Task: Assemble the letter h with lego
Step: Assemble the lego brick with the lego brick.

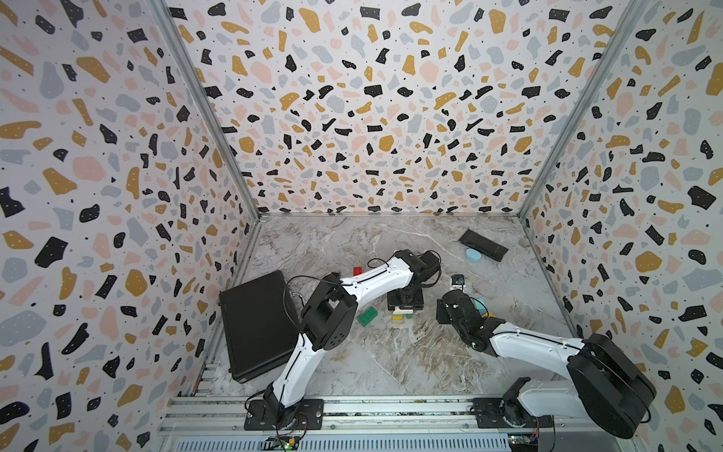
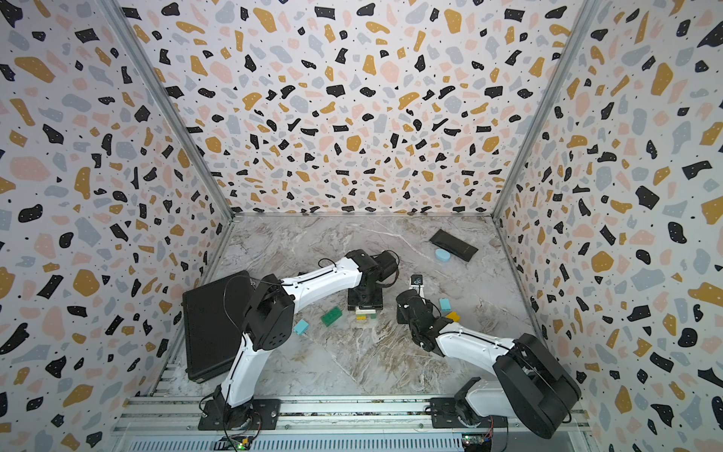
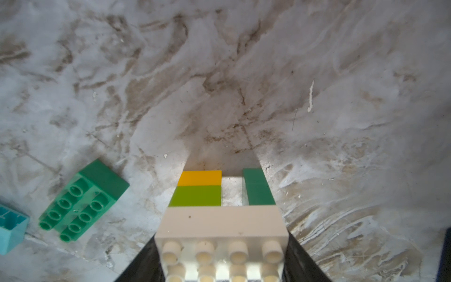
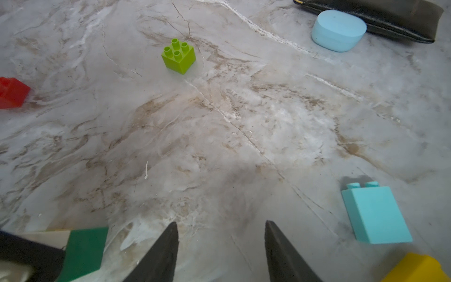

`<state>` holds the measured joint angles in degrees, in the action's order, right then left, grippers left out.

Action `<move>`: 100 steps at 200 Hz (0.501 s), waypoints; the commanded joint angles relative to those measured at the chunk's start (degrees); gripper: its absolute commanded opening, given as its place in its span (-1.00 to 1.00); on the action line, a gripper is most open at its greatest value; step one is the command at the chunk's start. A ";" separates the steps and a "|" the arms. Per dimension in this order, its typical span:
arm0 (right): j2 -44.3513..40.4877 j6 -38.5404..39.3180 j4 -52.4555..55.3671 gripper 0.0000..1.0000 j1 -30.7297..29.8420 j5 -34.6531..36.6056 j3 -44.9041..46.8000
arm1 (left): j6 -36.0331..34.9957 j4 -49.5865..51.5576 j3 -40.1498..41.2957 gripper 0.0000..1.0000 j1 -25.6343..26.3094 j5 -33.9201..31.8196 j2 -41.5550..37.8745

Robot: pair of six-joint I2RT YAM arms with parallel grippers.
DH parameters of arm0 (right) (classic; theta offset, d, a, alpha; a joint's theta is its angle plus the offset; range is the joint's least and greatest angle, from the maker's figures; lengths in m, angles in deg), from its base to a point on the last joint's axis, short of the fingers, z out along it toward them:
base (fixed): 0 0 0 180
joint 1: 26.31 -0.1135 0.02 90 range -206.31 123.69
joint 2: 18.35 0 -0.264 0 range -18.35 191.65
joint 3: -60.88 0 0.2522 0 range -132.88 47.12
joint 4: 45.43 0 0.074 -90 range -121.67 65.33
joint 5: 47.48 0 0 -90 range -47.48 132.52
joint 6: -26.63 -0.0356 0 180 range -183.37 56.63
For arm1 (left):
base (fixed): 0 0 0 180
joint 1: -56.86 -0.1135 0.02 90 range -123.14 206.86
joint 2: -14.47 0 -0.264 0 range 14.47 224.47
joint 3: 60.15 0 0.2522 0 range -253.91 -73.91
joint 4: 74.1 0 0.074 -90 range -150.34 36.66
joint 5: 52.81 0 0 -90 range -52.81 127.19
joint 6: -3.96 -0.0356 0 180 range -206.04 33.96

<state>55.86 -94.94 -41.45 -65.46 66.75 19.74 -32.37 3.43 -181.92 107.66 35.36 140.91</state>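
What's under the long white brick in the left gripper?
Under the white brick, a lime brick over a yellow brick at one end, a dark green brick at the other. Their undersides are hidden.

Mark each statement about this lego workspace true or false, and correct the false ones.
1. The left gripper grips the white brick. True.
2. The right gripper holds the lime brick. False: its jaws are open and empty, and the lime brick stands alone on the table, studs up.
3. A loose dark green brick lies beside a light blue brick. True.
4. The pale-blue oval lies far from the black pouch. False: it sits right beside the pouch.
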 commanded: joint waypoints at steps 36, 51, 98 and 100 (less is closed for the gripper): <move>-1.20 -0.16 -0.06 0.15 0.22 -0.08 -0.87 | -1.58 -0.73 3.06 -0.97 -0.31 0.33 2.65; -1.63 -0.16 -0.09 0.17 0.22 0.37 -0.54 | -2.15 -1.09 4.00 -0.84 -0.45 -0.05 2.53; -2.15 -0.16 -0.03 0.27 0.22 1.12 -0.27 | -3.21 -0.59 3.54 0.05 -1.19 -0.62 1.21; -2.14 -0.16 -0.01 0.28 0.24 1.09 -0.23 | -3.22 -0.58 3.43 0.07 -1.20 -0.68 1.15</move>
<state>55.27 -94.98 -41.49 -65.46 66.58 19.74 -34.21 2.01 -180.39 107.55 35.60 140.23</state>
